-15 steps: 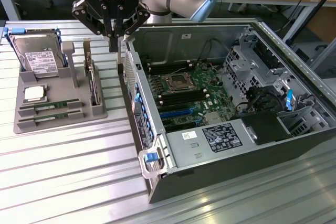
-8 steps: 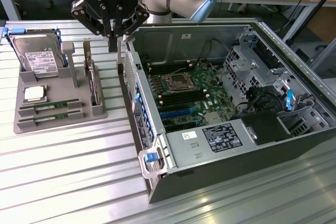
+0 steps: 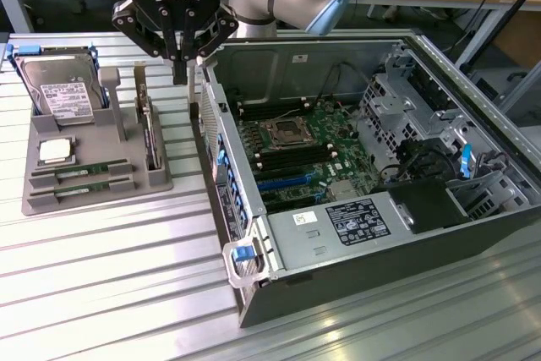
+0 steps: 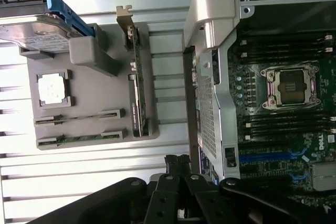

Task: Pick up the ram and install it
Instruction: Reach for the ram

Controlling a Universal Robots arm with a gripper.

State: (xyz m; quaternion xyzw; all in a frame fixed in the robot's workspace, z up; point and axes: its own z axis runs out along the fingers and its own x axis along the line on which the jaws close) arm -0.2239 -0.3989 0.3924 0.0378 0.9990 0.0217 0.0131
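Exterior view, far left: a grey tray (image 3: 97,148) sits on the slatted table (image 3: 101,276). A hard drive (image 3: 55,90) stands at the tray's 12 o'clock, with the processor chip (image 3: 55,151) flat just below it.

Ram: two green sticks lie in the tray's low slots at 6 o'clock of the chip. The inner ram stick (image 3: 82,171) and outer ram stick (image 3: 82,187) are parallel, just beside each other, nothing touching them. The wrist view shows the same pair, inner ram stick (image 4: 79,118) and outer ram stick (image 4: 79,137).

An expansion card (image 3: 148,128) stands upright along the tray's 3 o'clock edge.

The gripper (image 3: 180,80) hangs at 1 o'clock of the card, between tray and case. Its claw is pressed together, pinching nothing, well apart from the ram.

Right: an open computer case (image 3: 473,99) with its motherboard (image 3: 334,166). The processor socket (image 3: 283,131) is mid-board, and the power supply (image 3: 355,221) lies at 5 o'clock of it.
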